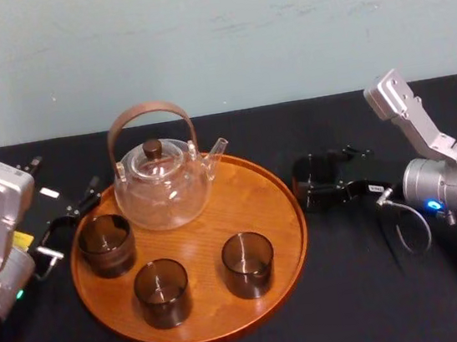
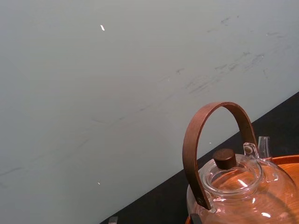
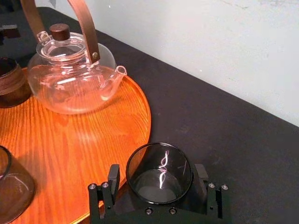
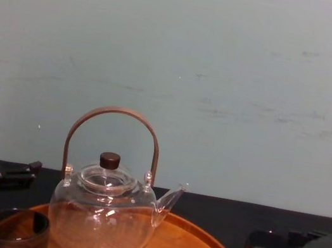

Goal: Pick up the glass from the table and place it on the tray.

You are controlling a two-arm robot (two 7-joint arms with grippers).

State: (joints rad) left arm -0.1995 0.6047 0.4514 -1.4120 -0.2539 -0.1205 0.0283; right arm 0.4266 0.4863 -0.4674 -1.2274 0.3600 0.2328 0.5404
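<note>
Black-clothed table [image 1: 371,295] spanning the lower half of the frame, carrying a large round wooden tray [image 1: 244,194] at centre, slightly left, and one dark glass [image 1: 311,180] upright on the cloth just beside the tray's right rim, right of centre.

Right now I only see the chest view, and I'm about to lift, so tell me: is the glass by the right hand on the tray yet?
Observer: No. The right hand is around the glass, which is over the table just off the tray's right rim.
Operator: What else is on the tray besides the teapot?
Observer: Three other glasses: one at left beside the left hand, one in front, one at front right.
Operator: Where is bare wood?
Observer: Right of the teapot, on the side nearest the right hand.
</note>
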